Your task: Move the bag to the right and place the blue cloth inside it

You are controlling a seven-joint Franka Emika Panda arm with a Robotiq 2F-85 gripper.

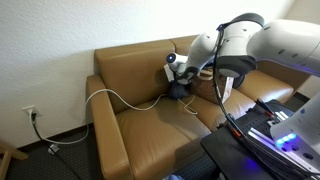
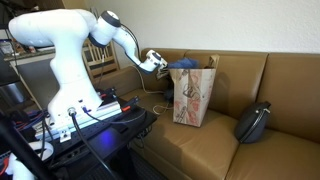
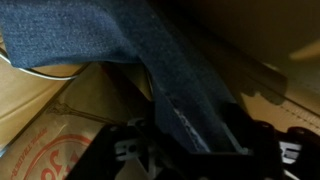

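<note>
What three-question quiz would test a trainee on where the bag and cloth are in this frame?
1. True or false: the bag lies flat on the sofa.
2. What rests on the seat beside the bag? A) a dark pouch B) a laptop C) a shoe
3. Fill in: the cloth showing at the bag's top is ____ in colour.
Key: 1 false, it stands upright; 2 A; 3 blue.
</note>
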